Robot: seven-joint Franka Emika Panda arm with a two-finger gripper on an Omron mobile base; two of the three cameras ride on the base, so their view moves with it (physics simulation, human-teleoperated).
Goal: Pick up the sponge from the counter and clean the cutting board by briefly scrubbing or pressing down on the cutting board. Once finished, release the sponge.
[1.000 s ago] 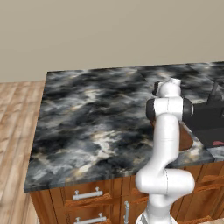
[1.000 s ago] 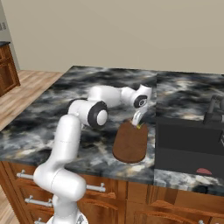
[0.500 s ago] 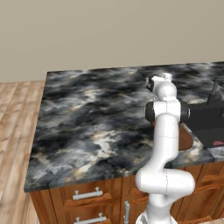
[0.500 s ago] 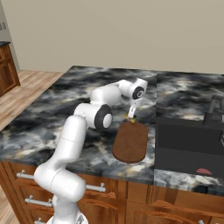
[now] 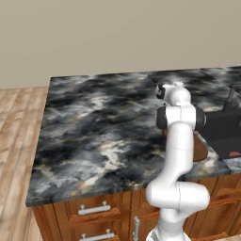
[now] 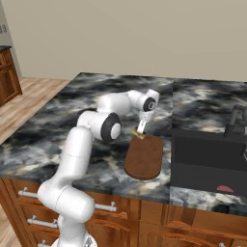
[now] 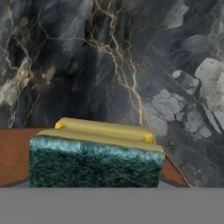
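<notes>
The sponge (image 7: 94, 157), green layer facing the camera and yellow layer behind it, fills the bottom of the hand view and covers the fingertips. My gripper (image 6: 141, 133) is shut on the sponge (image 6: 136, 133) and points down at the far end of the cutting board (image 6: 144, 157). The sponge sits at or just above the board's surface; contact is unclear. Reddish-brown wood of the cutting board (image 7: 13, 153) shows on both sides of the sponge. Beyond it spreads the dark marbled counter (image 7: 109, 65). In the left base view my arm covers most of the cutting board (image 5: 201, 150).
A black sink basin (image 6: 207, 154) lies right of the board, with a dark faucet (image 6: 235, 118) at its far side and a small red item (image 6: 223, 189) inside. The counter (image 5: 94, 132) stretches wide to the left. Wooden drawers (image 6: 34, 202) run below its front edge.
The hand has swung from over the board's right side toward its far end and come down a little, carrying the sponge along.
</notes>
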